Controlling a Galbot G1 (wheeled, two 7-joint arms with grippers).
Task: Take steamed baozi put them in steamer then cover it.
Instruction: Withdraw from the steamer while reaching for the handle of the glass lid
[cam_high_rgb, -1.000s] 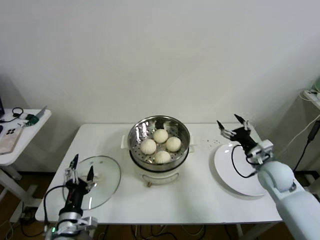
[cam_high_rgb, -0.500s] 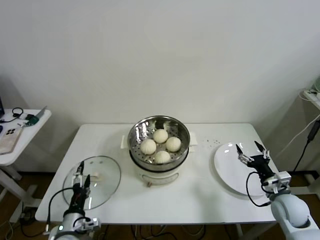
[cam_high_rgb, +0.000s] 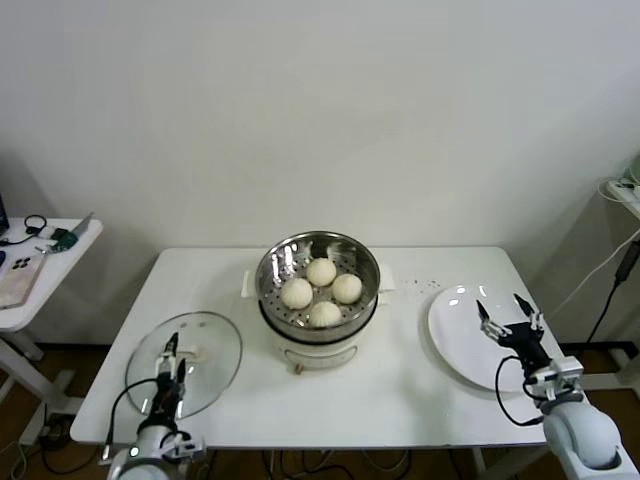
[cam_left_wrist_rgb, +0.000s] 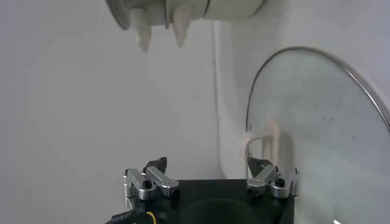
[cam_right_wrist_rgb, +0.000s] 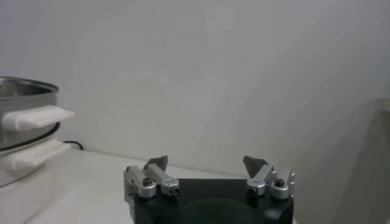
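Our left gripper (cam_high_rgb: 172, 366) is spread wide and holds nothing, low over the middle of the cover (cam_high_rgb: 200, 350), which lies flat on the table (cam_high_rgb: 400, 390). All four steamed baozi (cam_high_rgb: 322, 291) sit in the steamer (cam_high_rgb: 318, 270). Next we should pinch the white handle (cam_high_rgb: 196, 353) in its middle, lift straight, and set it down level. Our right gripper (cam_high_rgb: 510, 318) waits, spread wide, above the plate (cam_high_rgb: 460, 335).

The right hand (cam_right_wrist_rgb: 207, 173) sits low in the foreground, its two metal fingers (cam_right_wrist_rgb: 159, 170) spread wide with nothing between them. Beyond it runs the white tabletop (cam_right_wrist_rgb: 79, 182) and a plain pale wall. Off at the edge stands the steamer (cam_right_wrist_rgb: 27, 100), its shiny rim above two white side handles.
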